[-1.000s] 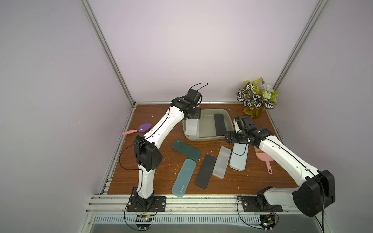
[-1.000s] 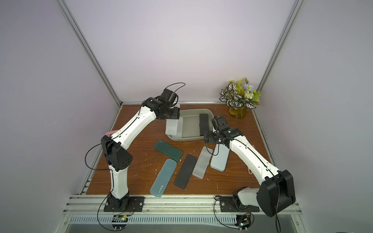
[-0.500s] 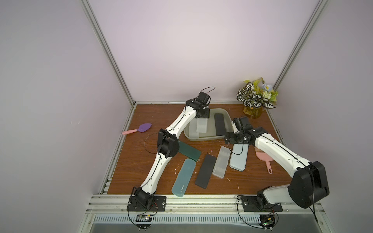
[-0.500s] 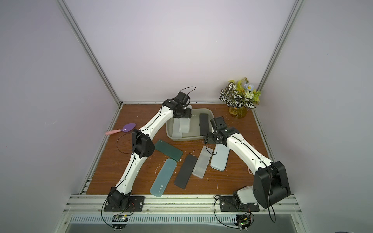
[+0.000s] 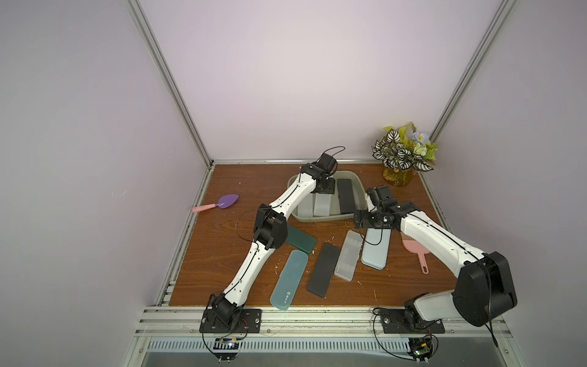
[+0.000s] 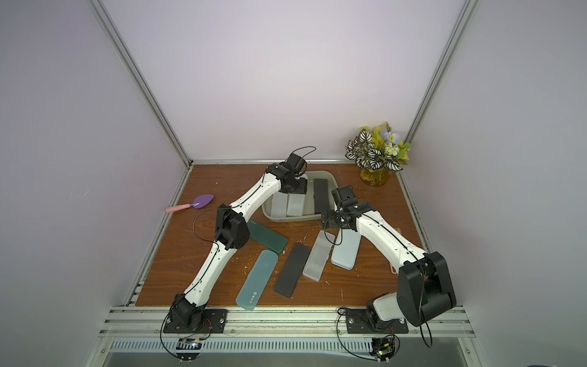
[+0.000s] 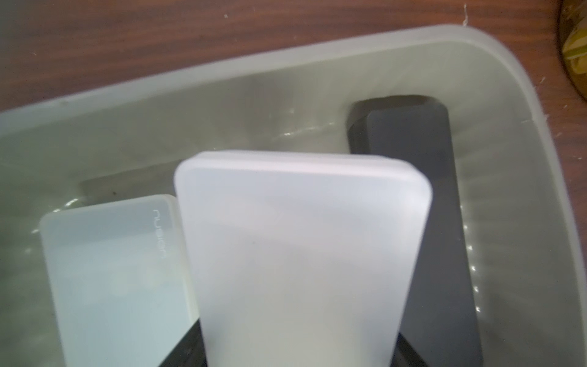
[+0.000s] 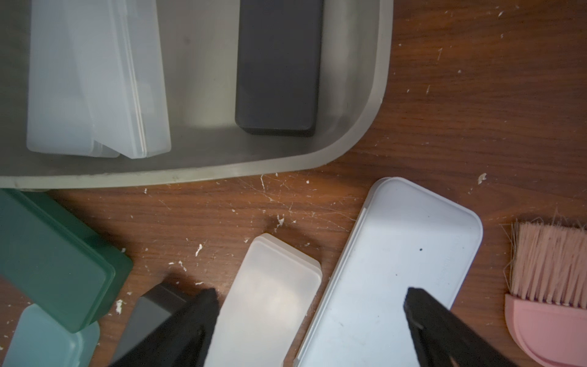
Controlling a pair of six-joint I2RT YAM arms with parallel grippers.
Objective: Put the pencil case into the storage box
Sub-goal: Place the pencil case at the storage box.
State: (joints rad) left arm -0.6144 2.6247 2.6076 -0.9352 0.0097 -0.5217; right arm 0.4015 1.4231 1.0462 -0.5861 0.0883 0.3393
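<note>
Near the far edge of the table (image 5: 254, 178), my left gripper (image 5: 324, 193) has swung its clamped pencil case (image 7: 301, 254) into the storage box (image 8: 190, 173) for release; right gripper (image 8: 311, 298) open.

Eight rectangular plastic pencil cases are counted. Three are found in the one shallow grey-beige plastic storage box (image 5: 320, 218): tilted frosted white case (image 5: 322, 205), flat frosted white case (image 5: 305, 207), dark grey case (image 5: 345, 197). Five are seen outside: dark green case (image 5: 301, 242), teal case (image 5: 289, 279), black case (image 5: 324, 270), clear frosted case (image 5: 348, 259), pale blue case (image 5: 378, 254). One purple scoop (image 5: 228, 200), one pink brush (image 5: 416, 249) and one flower vase (image 5: 397, 178) are counted.
</note>
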